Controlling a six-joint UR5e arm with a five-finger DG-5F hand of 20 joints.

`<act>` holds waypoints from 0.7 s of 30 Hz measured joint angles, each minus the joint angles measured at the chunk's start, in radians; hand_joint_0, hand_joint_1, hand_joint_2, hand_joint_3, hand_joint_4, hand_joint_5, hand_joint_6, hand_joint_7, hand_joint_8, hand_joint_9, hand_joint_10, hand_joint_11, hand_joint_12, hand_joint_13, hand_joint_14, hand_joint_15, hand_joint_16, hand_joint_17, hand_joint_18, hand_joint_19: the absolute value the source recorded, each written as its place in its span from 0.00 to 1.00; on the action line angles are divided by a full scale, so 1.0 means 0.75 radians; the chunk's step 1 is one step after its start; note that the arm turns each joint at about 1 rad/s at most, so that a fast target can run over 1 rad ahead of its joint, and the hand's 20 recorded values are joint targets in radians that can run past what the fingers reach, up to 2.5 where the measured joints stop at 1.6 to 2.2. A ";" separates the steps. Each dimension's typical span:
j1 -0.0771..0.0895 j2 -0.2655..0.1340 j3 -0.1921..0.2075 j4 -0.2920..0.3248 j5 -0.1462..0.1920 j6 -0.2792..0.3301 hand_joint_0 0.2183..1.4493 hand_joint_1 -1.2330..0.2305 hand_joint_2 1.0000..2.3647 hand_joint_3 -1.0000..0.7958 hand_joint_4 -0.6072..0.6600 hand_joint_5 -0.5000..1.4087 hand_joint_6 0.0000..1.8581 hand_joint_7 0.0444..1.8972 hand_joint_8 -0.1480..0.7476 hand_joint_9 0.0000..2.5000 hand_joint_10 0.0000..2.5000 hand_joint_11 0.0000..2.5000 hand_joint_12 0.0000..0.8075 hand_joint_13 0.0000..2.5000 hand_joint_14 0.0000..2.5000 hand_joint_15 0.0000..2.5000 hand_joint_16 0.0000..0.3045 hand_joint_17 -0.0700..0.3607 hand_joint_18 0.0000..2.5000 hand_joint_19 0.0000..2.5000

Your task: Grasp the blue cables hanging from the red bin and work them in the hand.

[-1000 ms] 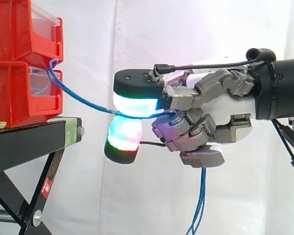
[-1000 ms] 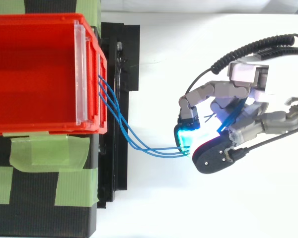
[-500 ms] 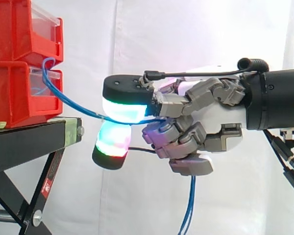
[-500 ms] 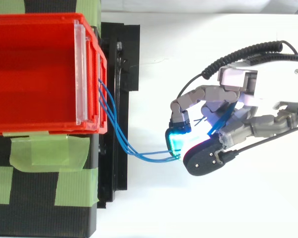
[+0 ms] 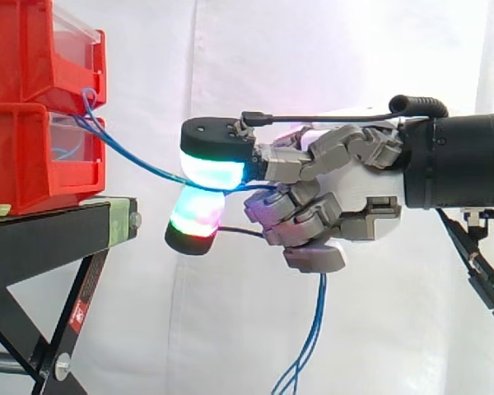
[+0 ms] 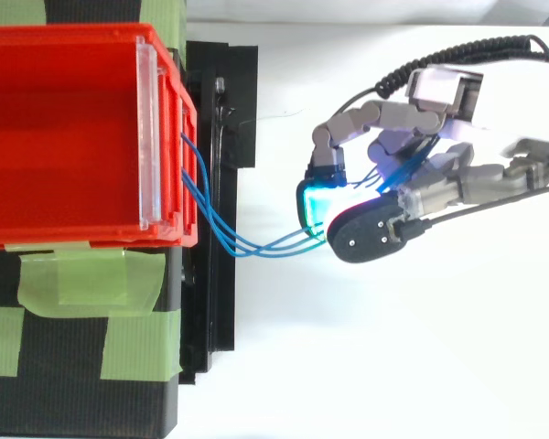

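Hand [image 5: 346,202] sits right of the red bin [image 5: 25,156], level with its front and apart from it, fingers curled. We note the blue cables [image 6: 247,248] pinched between two glowing pads [image 5: 214,171], one cyan-green above and one green-red below. From the pinch the cables run in a slack bow across to the bin's front, above the black stand [image 5: 41,243]. Behind the pads they pass through the curled fingers and hang down below the palm.
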 measured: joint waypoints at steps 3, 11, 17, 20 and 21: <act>-0.009 0.000 0.000 0.002 0.000 -0.008 0.65 0.49 0.01 0.23 0.67 0.28 0.35 0.62 0.74 0.32 1.00 1.00 0.72 0.45 1.00 0.86 0.16 0.42 0.63 0.46; -0.024 0.000 0.000 0.011 -0.006 -0.031 0.65 0.48 0.01 0.23 0.67 0.28 0.35 0.62 0.73 0.31 1.00 1.00 0.72 0.44 1.00 0.85 0.16 0.41 0.61 0.47; -0.024 0.000 0.000 0.006 -0.020 -0.059 0.65 0.47 0.01 0.23 0.67 0.27 0.36 0.61 0.72 0.30 1.00 1.00 0.72 0.44 1.00 0.85 0.16 0.41 0.61 0.48; -0.021 0.000 0.000 0.000 -0.025 -0.065 0.65 0.47 0.01 0.23 0.67 0.27 0.36 0.61 0.72 0.29 1.00 1.00 0.72 0.44 1.00 0.86 0.16 0.42 0.61 0.48; -0.020 0.000 0.000 -0.001 -0.026 -0.066 0.65 0.47 0.01 0.22 0.67 0.27 0.35 0.62 0.72 0.29 1.00 1.00 0.72 0.43 1.00 0.86 0.16 0.41 0.61 0.48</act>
